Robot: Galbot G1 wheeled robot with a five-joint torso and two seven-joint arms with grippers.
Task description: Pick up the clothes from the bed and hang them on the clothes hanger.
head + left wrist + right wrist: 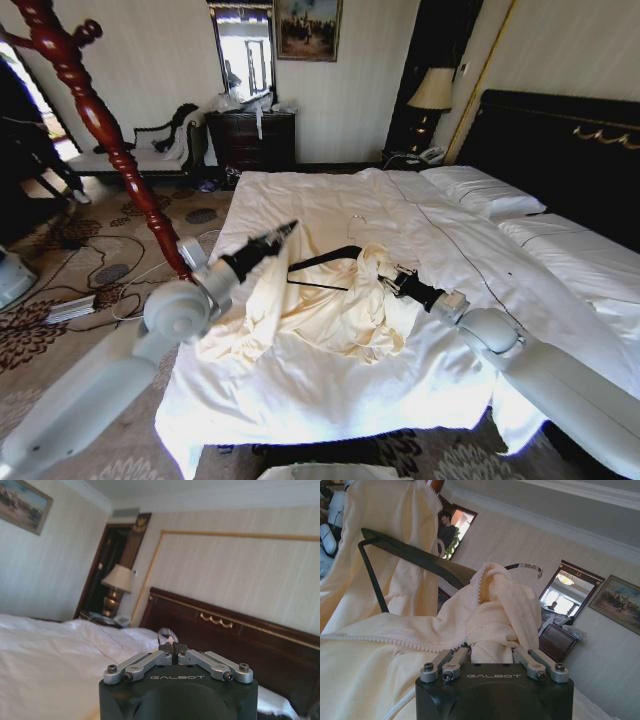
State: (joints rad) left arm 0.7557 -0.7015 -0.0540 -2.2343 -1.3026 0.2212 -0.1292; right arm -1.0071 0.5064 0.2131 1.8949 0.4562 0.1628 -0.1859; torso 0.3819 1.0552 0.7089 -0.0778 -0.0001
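Note:
The cream-yellow clothes (320, 320) lie bunched on the near half of the white bed (330, 200). One fold is lifted toward my left gripper (292, 228), whose fingertips (168, 652) are pressed shut; the cloth hangs below them in the head view. A black clothes hanger (325, 258) is partly inside the garment, with its metal hook (357, 218) free above the sheet. My right gripper (385, 282) is shut on the bunched collar (495, 610), close under the hanger (415, 555) and its hook (525, 566). A zip edge (395, 637) runs along the clothes (370, 670).
A red turned-wood coat stand (100, 120) rises just left of my left arm. Cables and papers (75, 305) lie on the patterned carpet. White pillows (485, 190) and a black headboard (560, 140) are on the right. A dark dresser (252, 140) and a lamp (432, 95) stand at the far wall.

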